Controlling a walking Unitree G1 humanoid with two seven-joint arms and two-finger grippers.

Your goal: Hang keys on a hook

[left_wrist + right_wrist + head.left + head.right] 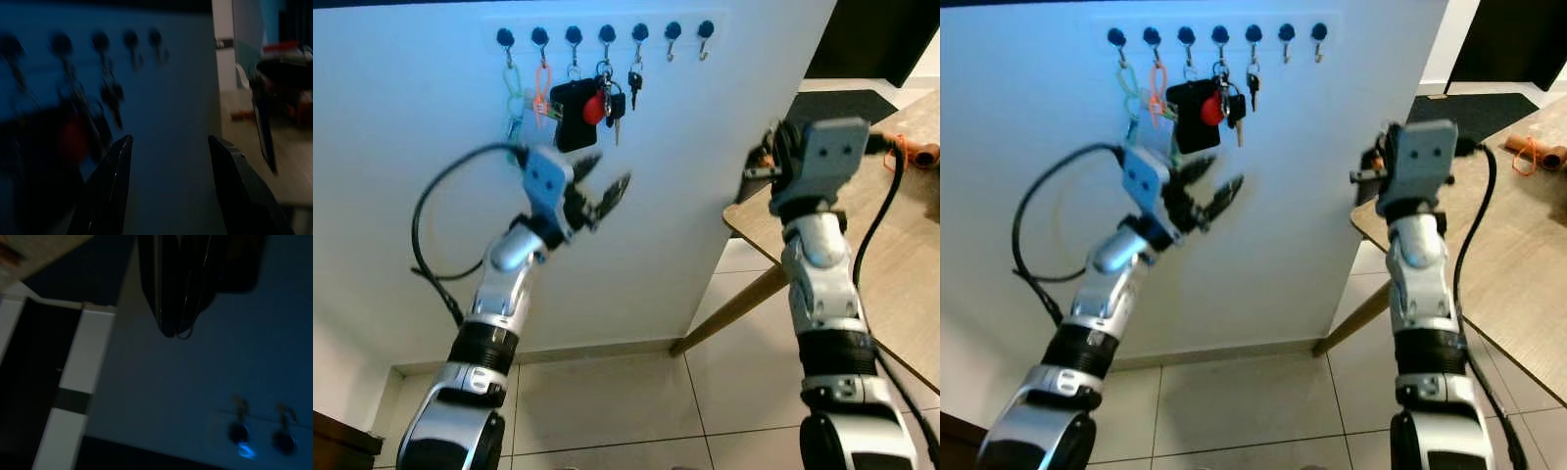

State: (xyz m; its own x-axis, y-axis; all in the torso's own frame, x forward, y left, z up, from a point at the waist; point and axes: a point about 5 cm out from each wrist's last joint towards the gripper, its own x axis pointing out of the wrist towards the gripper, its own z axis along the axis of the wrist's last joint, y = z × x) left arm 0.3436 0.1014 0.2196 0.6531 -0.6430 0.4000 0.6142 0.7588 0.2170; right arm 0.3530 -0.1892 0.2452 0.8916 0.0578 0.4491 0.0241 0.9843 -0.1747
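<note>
White wall (724, 176), hooks (673, 31) free — left gripper (605, 192) spread

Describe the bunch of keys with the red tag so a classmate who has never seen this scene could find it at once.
Start at the white wall and find the row of dark round hooks near its top. Seven hooks run across; the two on the robot's right hang bare. The bunch with the red tag hangs near the middle, beside a black fob, and its round red tag sets it apart from the green and orange loops to its left.

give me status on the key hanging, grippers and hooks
Left gripper open, empty, raised below the hung keys. Right gripper raised near the wall, holding what looks like a key ring. Two rightmost hooks free. Nothing in the way.
</note>
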